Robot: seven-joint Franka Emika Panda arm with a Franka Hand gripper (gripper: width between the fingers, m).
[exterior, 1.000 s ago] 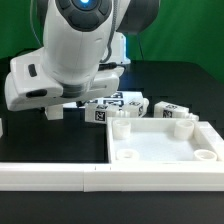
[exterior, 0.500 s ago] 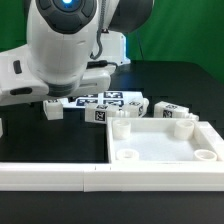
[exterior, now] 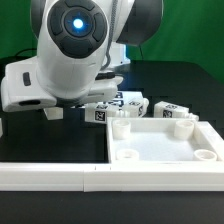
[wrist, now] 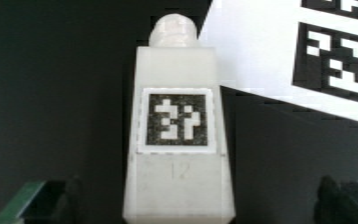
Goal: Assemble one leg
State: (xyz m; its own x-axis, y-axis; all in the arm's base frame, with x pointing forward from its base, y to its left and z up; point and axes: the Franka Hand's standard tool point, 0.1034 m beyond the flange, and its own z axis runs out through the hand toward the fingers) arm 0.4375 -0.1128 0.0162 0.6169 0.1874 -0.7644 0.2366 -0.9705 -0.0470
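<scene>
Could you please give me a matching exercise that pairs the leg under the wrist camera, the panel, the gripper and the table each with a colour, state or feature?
Things:
1. leg
2. panel
3. gripper
4. table

Descriptions:
a. black
b. open, one finger on each side of the leg
c. raised rim
d. carries a black-and-white tag

Pairs: 1-d, 2-c, 3-b, 4-a.
</scene>
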